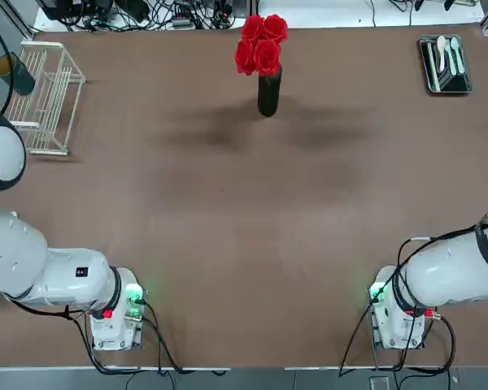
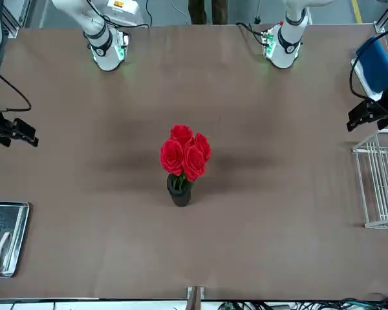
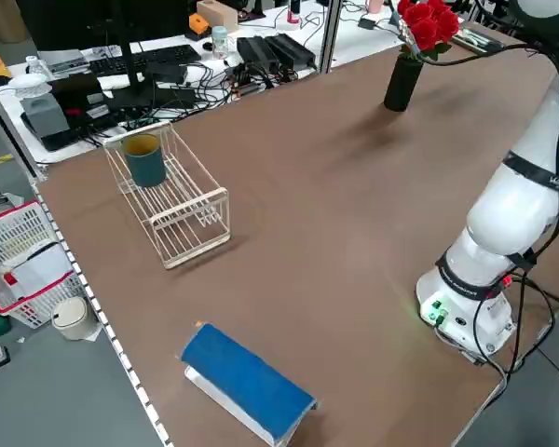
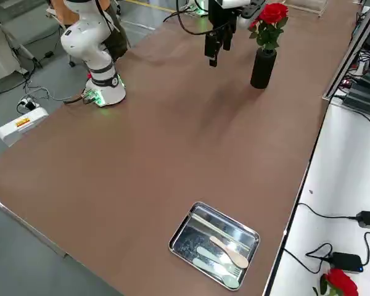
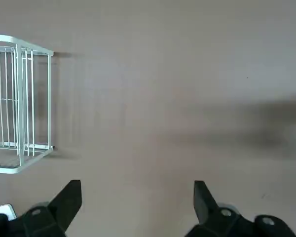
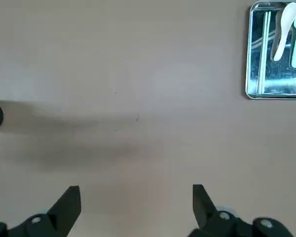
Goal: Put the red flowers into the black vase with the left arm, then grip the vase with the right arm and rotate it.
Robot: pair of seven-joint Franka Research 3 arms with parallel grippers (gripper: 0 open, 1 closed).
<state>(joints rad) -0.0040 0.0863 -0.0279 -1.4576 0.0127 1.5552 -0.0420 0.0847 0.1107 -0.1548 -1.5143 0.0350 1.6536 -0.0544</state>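
The red flowers (image 1: 260, 45) stand upright in the black vase (image 1: 268, 91) at the middle of the table's far side, with the blooms above its mouth. In the front view the red flowers (image 2: 184, 152) hide little of the black vase (image 2: 180, 194). My left gripper (image 5: 136, 197) hangs open and empty, high over the table's left side near the wire rack, far from the vase. My right gripper (image 6: 135, 200) is open and empty too, raised over the right side between vase and tray. Both grippers show at the front view's edges, the left gripper (image 2: 365, 116) and the right gripper (image 2: 19, 132).
A white wire rack (image 1: 45, 97) holding a dark teal cup (image 3: 145, 158) sits at the far left. A metal tray (image 1: 430, 73) with cutlery lies at the far right corner. A blue box (image 3: 247, 382) rests by the left edge near the robot.
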